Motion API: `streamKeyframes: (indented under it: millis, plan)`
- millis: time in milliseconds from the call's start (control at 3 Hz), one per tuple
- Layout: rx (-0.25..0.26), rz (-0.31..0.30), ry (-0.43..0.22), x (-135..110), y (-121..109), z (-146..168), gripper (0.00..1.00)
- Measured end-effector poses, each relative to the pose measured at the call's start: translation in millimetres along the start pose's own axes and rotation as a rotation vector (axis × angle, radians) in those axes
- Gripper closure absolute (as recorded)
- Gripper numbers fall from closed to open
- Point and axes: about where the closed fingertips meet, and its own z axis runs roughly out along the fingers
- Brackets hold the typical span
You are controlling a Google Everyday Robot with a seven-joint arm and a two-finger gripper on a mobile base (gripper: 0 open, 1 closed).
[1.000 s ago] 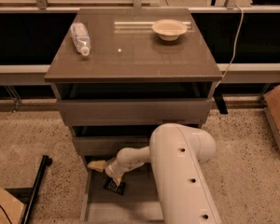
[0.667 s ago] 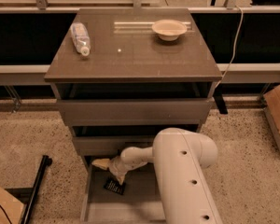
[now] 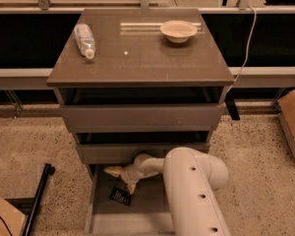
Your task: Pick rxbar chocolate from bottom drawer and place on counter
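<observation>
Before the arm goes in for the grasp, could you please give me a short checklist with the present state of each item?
1. Bottom drawer pulled out: ok.
2. Rxbar chocolate visible, flat on the drawer floor: ok.
3. Claw open, just above the bar: ok.
4. Bar gripped: not ok, it lies free.
5. Bare counter surface between bottle and bowl: ok.

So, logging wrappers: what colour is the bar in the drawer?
Black bar, pale markings, by the gripper; camera view.
</observation>
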Motion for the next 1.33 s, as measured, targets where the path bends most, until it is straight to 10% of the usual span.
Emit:
streamKeyframes:
  millis: [1000,1333]
  plan:
    - [0.042,0.09,0.061,3,-42,28,0.0]
    - [0.042,0.09,0.061,4,-41,27,0.16]
